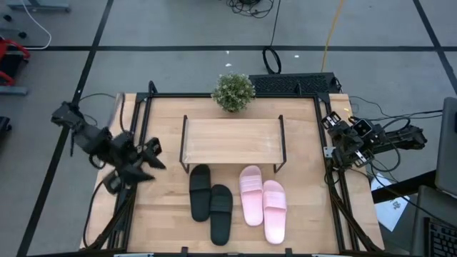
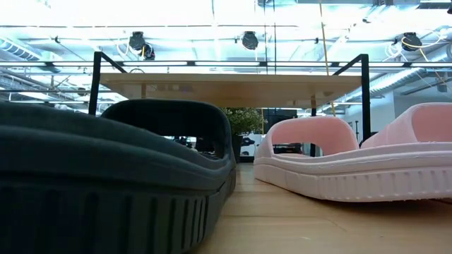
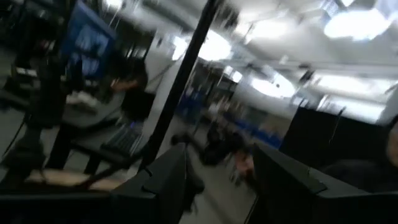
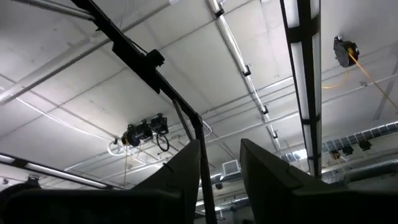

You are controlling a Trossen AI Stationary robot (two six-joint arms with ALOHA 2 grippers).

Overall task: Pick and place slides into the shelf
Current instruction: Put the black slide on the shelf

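While all four slides (image 1: 235,202) wait at six o'clock of the shelf (image 1: 232,140) for pickup, the left gripper (image 1: 151,155) hangs spread and empty at nine o'clock; the right gripper (image 4: 221,168), parked at three, stands parted and empty.

You have two matte black slides (image 1: 211,205) and two pale pink slides (image 1: 263,203), plain, no pattern. The shelf (image 1: 232,140) has a light wood top with faint grain and thin black legs. The table (image 1: 164,214) is light wood too, framed in black. The plant (image 1: 233,91) is speckled green. Both arms are dark.
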